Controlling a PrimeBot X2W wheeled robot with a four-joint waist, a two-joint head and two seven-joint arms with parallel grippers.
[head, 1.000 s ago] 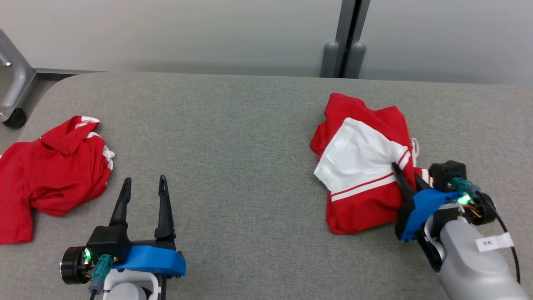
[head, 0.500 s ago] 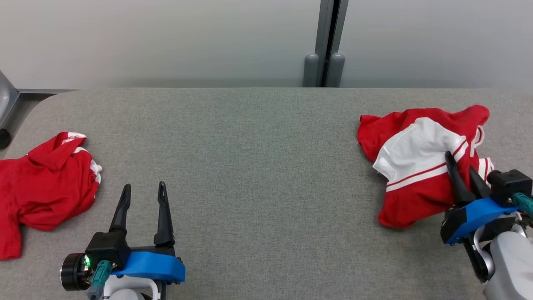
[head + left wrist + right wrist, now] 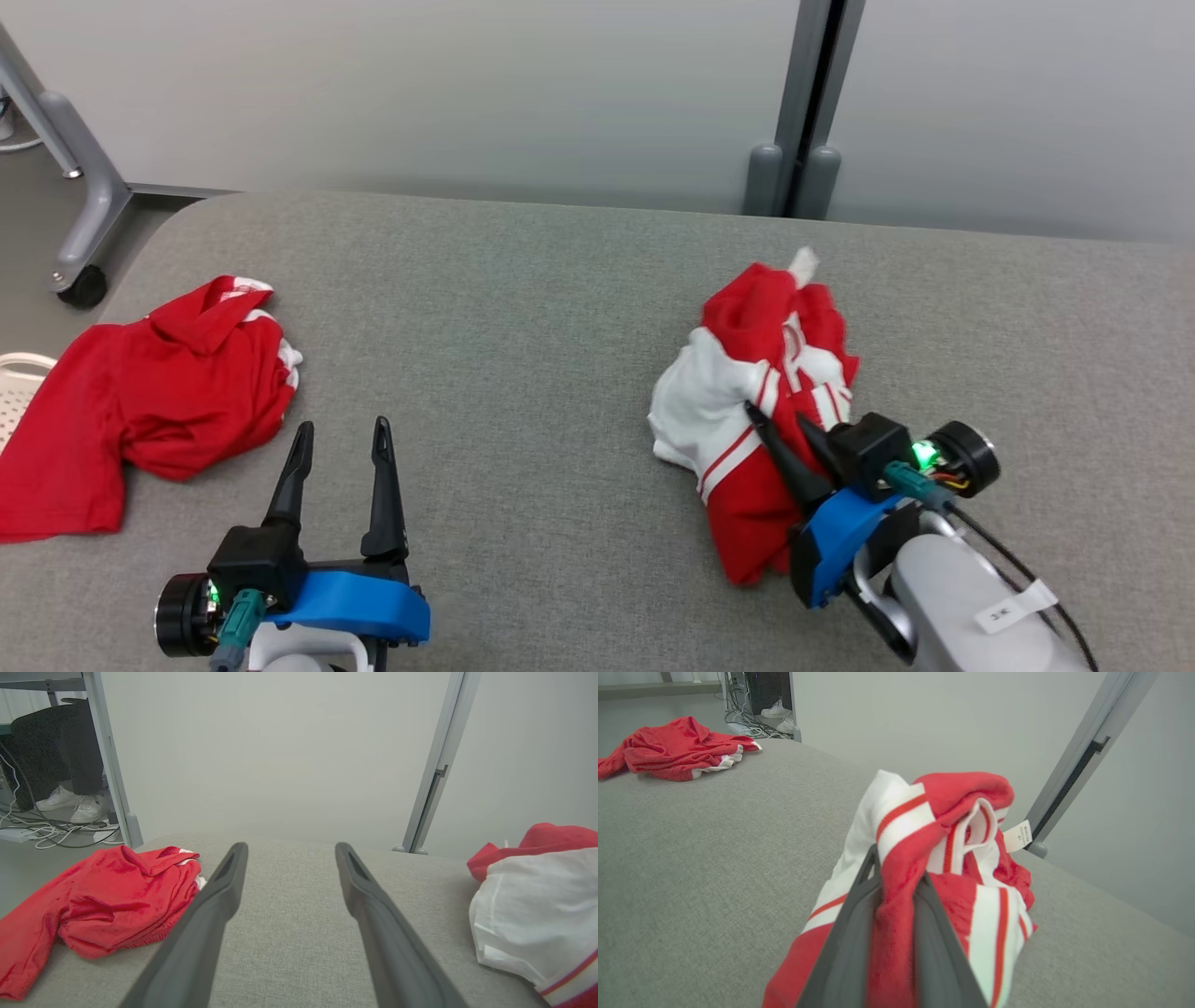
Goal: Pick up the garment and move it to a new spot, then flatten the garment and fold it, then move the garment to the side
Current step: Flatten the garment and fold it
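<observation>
Right claw (image 3: 775,416) pinching a red fold of the garment (image 3: 709,397) | a sec ago it was bunched up farther right, now it's a bunched heap mid-right on the table (image 3: 523,308) | so I reckon the move's underway, flattening next | left claw (image 3: 342,426) spread, idle

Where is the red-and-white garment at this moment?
In the head view, the red-and-white garment is bunched on the grey table, right of centre, with the right gripper shut on its near edge.
</observation>
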